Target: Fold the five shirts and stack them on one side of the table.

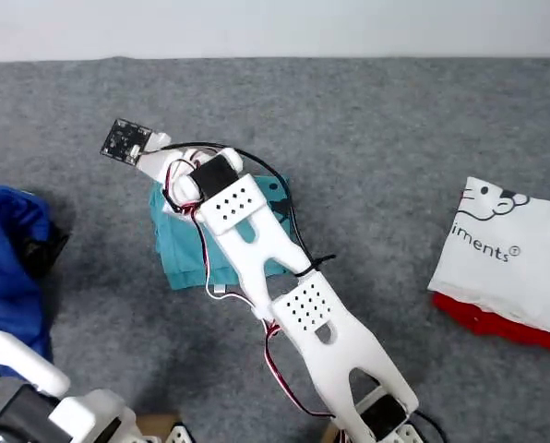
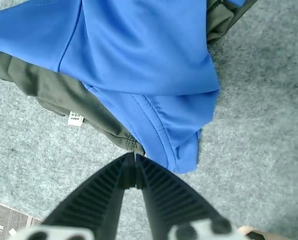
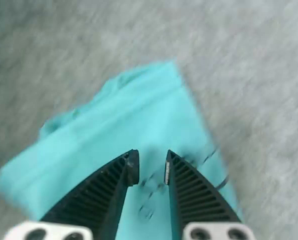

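Observation:
A folded teal shirt (image 1: 178,258) lies left of the table's middle, and the right arm (image 1: 284,268) stretches over it from the front edge. My right gripper (image 3: 149,167) hangs just above the teal shirt (image 3: 114,115), open by a narrow gap with nothing between its fingers. At the left edge a blue shirt (image 1: 7,258) lies crumpled on an olive shirt (image 2: 49,95). My left gripper (image 2: 135,161) is shut, its tips in the air well above the hem where the blue shirt (image 2: 139,55) meets the olive one. A folded white shirt (image 1: 506,249) rests on a red shirt (image 1: 496,323) at the right.
Grey carpet-like cloth (image 1: 376,138) covers the table, bare between the teal shirt and the stack on the right. The left arm's white base (image 1: 35,378) sits at the front left corner. A white label (image 2: 76,119) sticks out of the olive shirt.

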{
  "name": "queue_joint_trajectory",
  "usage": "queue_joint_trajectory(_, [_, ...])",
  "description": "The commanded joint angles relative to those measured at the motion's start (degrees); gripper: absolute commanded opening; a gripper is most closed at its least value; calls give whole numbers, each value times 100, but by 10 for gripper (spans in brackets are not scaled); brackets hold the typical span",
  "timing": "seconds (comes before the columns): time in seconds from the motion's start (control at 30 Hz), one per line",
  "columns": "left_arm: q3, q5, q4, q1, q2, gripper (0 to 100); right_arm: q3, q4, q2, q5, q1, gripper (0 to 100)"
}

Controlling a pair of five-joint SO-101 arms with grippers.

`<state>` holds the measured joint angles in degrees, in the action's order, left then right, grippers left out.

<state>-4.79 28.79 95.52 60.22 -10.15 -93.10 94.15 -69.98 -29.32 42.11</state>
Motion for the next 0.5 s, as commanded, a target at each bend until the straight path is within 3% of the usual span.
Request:
queue_joint_trajectory(0.0, [13,9,9,-53,-220,6,-308,840,497,79,48,100])
queue_joint_trajectory(0.13, [13,9,9,-53,-211,6,62,866,532,431,40,99])
queue_joint_trajectory(0.47, [13,9,9,-53,-211,6,1389,602,409,624,980,99])
